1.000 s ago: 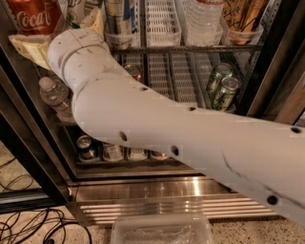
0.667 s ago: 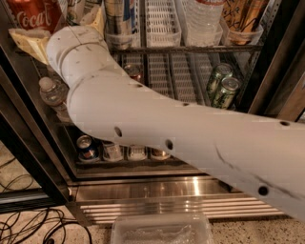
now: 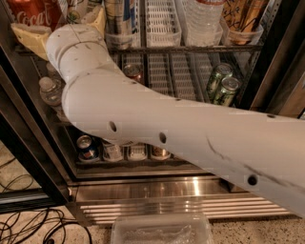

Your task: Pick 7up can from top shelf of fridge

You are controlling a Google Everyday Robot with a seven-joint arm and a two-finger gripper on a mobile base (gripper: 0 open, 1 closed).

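1. The 7up can point(image 3: 78, 12) is seen at the left of the top shelf point(image 3: 190, 48) of the fridge point(image 3: 269, 71), just right of a Coca-Cola can point(image 3: 28, 14). It is stood upright, long axis vertical, with its top cut off by the upper edge.
2. The arm point(image 3: 167, 128) is stretched from lower right to upper left across the open fridge.
3. The gripper point(image 3: 64, 24) is placed at the top shelf by the 7up can, mostly hidden behind the wrist; it is spread wide.
4. Green cans point(image 3: 221, 86) are stood on the shelf below, at the right.
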